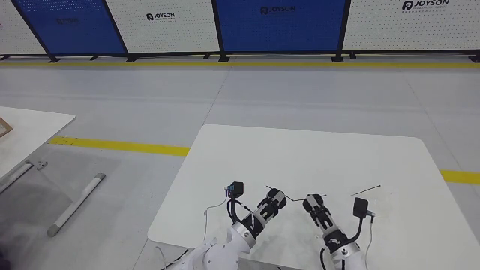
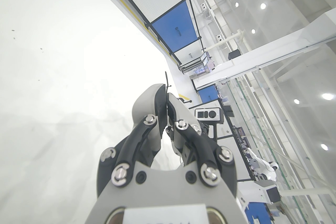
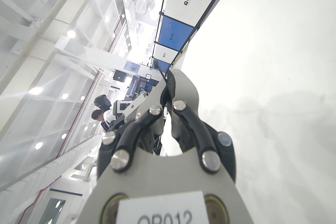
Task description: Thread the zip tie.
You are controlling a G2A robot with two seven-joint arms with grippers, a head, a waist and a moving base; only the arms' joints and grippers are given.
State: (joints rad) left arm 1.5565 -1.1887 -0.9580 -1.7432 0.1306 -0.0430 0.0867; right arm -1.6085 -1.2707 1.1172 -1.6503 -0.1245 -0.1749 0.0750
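My left gripper and right gripper hover over the white table. Each has fingers clamped on its own black zip tie.

The white panels beyond the table carry a dark logo mark followed by a one-word name in capitals. The top view shows it upright on two of them, and each wrist view shows it turned on its side. The blue panels bear a like mark and word in dark print, faint against the blue. A white right label on the base of the right gripper has a short code of capitals and digits in large dark type, its lower half cut off. The left label, on the base of the left gripper, shows just the tops of characters, too little to read.
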